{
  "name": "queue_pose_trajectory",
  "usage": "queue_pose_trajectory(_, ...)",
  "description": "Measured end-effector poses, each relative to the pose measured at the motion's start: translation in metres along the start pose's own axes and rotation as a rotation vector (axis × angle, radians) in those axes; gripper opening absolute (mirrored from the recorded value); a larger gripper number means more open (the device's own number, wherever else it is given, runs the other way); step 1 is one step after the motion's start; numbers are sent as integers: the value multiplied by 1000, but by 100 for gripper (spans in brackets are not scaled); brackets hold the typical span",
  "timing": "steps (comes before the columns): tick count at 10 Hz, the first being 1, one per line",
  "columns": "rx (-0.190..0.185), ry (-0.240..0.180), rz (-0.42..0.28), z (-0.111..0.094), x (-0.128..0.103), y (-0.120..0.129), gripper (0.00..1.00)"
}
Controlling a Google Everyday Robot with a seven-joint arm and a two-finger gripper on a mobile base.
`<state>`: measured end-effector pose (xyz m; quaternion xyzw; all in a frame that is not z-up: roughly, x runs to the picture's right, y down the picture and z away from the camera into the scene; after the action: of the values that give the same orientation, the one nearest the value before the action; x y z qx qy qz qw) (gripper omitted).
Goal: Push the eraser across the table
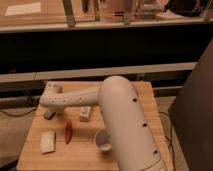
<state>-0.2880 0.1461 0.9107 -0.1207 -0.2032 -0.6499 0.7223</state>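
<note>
The light wooden table (135,95) fills the lower middle of the camera view. A pale flat rectangular block (47,141), which I take for the eraser, lies near the table's front left corner. My white arm (75,97) reaches from the lower right across the table to its left side. The gripper (49,114) hangs below the wrist near the left edge, a short way behind the block and apart from it.
A red elongated object (68,132) lies just right of the block. A small whitish box (85,113) sits under the arm near the middle. A white cup (103,140) stands at the front. A dark counter wall (100,50) runs behind the table.
</note>
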Motion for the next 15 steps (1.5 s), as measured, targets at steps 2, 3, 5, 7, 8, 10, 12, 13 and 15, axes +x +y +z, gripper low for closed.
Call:
queue_pose_trajectory(2,1,-1,-4,0,0,0,4)
queue_pose_trajectory(3,-4,-3,-17,1,0,0,4)
queue_pose_trajectory(5,-2,-4,-21,0,0,0,4)
queue_pose_trajectory(7,-2,-4,-21,0,0,0,4)
queue_pose_trajectory(8,-4,-6,-30,0,0,-1,4)
queue_pose_trajectory(10,-4,-8,-40,1,0,-1,4)
queue_pose_trajectory(12,-2,-8,-40,0,0,-1,4)
queue_pose_trajectory(13,-2,-8,-43,0,0,-1,4)
queue_pose_trajectory(15,-4,-12,-64,2,0,-2,4)
